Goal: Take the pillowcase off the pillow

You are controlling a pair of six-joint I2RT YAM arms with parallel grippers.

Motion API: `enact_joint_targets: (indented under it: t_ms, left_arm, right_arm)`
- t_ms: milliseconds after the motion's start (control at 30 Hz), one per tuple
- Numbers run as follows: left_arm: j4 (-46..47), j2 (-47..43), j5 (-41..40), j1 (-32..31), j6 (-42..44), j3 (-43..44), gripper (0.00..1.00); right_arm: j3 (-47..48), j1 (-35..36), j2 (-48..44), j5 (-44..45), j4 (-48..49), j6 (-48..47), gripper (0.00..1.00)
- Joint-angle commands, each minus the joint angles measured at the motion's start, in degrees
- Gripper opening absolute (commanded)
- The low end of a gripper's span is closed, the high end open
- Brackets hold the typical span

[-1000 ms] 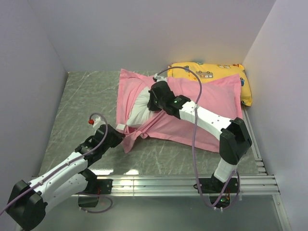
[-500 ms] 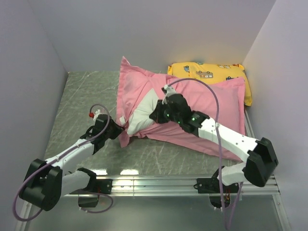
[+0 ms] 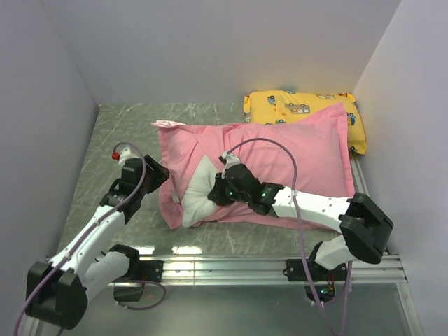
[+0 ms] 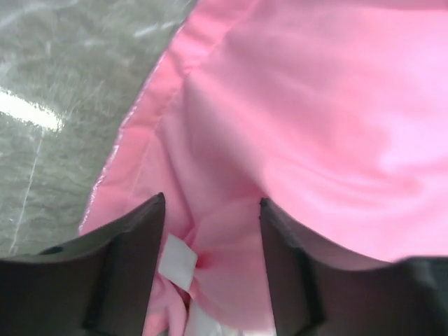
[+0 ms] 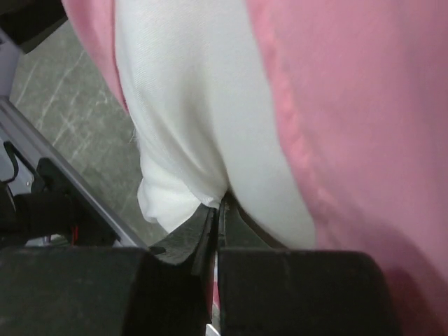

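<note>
While the right claw [image 5: 218, 213] is pinched tight on a fold of the white pillow [image 3: 197, 196] near the front of the table [image 3: 119, 133], extraction looks less than half done. Only a wedge of the pillow's near-left corner shows out of the pillowcase [image 3: 301, 150] opening. The rest is inside the pillowcase, which lies across mid-table, long axis left-right.

As for the left claw [image 4: 210, 280], its fingers are apart, straddling bunched pink hem at the pillowcase's left edge, with a small white tag [image 4: 176, 261] between them. Fabric sits in the gap but does not look clamped in the wrist view.

Step in hand, as read: separating pillow from pillowcase at the open end. Right has its hold, left does not.

Next move calls for:
- left closes on the hem, pink layer only, no white caught with it
- then an opposing pull along the long axis
- satin is probably slick, so take a deep bite or a shallow pinch may slip

Farther back, the yellow vehicle-print pillow [image 3: 301, 108] lies just behind the pillowcase's far-right corner, edges meeting in the overhead view. Not part of the job.
</note>
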Motion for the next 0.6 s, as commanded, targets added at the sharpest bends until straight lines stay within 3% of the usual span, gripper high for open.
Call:
enact_joint_targets:
  t_ms: [0, 133, 300, 467, 567]
  left_arm:
    - [-3.82, -6.31, -1.20, -0.10, 5.74, 3.28, 0.63]
    - [-6.19, -7.74, -1.53, -3.69, 9.96, 6.52, 0.70]
    - [-11.28, 1.38, -12.85, -19.24, 11.99, 13.56, 0.75]
    - [-10.94, 7.55, -17.78, -21.54, 11.73, 15.23, 0.74]
    - [-11.99, 10.89, -23.57, -21.54, 10.94, 16.81, 0.68]
  right_arm:
    - [1.96, -0.23, 2.01, 3.72, -2.71, 0.02, 0.00]
    - [4.24, -0.23, 3.41, 4.86, -4.29, -0.77, 0.00]
    - [6.44, -0.23, 3.94, 5.65, -5.78, -1.21, 0.00]
    - [7.50, -0.23, 3.15, 6.01, -7.10, -1.65, 0.00]
    - [7.15, -0.14, 1.84, 6.18, -7.80, -1.82, 0.00]
